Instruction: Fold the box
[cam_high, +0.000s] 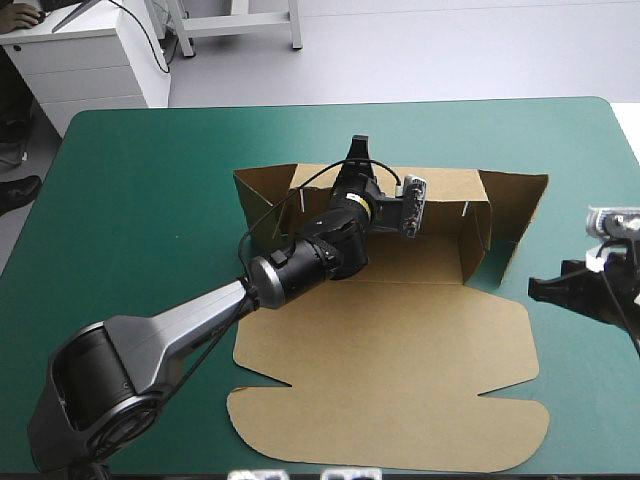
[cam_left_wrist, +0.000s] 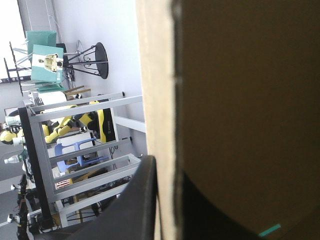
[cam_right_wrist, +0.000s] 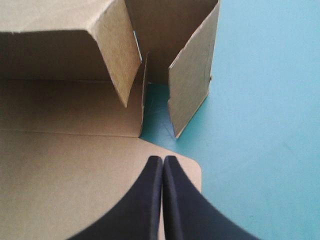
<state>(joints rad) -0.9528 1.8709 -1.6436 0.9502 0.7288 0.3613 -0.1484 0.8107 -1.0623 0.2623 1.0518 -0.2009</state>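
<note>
you have the box (cam_high: 400, 350) lying in the middle of the teal-green cover (cam_high: 140, 200), its broad lid sheet flat toward the near edge and its far wall (cam_high: 445, 186) and end flaps standing toward the far edge. your left gripper (cam_high: 357, 150) reaches across the box floor to that far wall and pinches its top, the brown board running edge-on between the black fingers. your right gripper (cam_high: 545, 288) sits near the table's right edge, just beside the box, fingers pressed together in one point on nothing, the tip over a rounded corner of the flat sheet.
</note>
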